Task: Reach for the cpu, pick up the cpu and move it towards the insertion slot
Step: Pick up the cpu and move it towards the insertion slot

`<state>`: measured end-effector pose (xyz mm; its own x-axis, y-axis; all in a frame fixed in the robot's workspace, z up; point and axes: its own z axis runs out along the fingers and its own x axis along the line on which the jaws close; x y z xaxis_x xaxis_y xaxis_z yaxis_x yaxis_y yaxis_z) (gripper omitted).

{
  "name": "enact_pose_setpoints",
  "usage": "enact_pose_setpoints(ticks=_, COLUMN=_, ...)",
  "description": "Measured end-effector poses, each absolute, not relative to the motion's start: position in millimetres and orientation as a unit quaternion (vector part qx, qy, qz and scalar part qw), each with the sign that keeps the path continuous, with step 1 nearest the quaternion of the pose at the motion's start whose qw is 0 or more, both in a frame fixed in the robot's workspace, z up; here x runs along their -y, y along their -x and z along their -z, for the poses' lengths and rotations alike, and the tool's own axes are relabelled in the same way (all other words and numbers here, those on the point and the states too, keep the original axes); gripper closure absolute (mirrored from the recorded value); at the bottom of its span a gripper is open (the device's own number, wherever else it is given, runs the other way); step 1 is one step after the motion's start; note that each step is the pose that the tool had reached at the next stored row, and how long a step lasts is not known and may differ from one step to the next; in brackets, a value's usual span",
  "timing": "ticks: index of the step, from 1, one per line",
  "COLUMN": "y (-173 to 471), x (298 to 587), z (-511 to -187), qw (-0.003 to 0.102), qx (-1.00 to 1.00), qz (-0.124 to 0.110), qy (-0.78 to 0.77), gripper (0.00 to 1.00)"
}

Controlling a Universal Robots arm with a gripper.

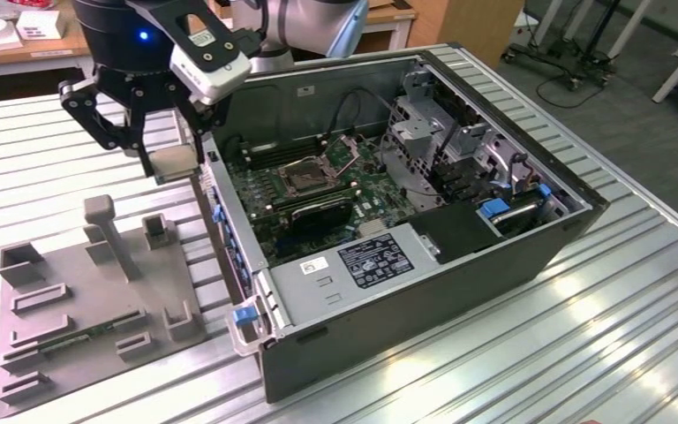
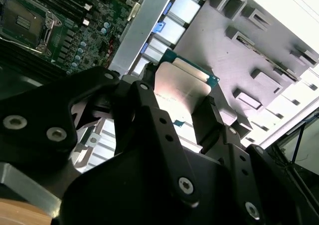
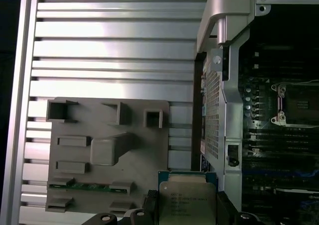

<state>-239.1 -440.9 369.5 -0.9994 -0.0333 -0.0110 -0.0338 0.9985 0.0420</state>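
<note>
Fingers (image 1: 172,159) clamped on cpu (image 3: 188,199); held above slatted surface (image 1: 56,132), between grey fixture (image 1: 92,309) and PC case (image 1: 433,265). Insertion slot (image 1: 307,177) well apart inside case; unoccupied.

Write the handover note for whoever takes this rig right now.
End effector: shut on the cpu, carried in the air, seen in both wrist views.
Position: in the exterior view it hangs above the metal table, between the grey fixture block and the open computer case.
Insertion slot: on the motherboard inside the case, unfilled.
Done: the pick-up.
Left: the carry to the slot is unfinished.
</note>
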Motion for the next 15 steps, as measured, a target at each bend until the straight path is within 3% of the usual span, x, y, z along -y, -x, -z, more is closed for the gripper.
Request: enact_pose_setpoints(ticks=15, y=226.5, x=440.9, z=-369.5, qw=0.005, qx=-1.000, qz=-0.021, qy=0.017, gripper=0.46)
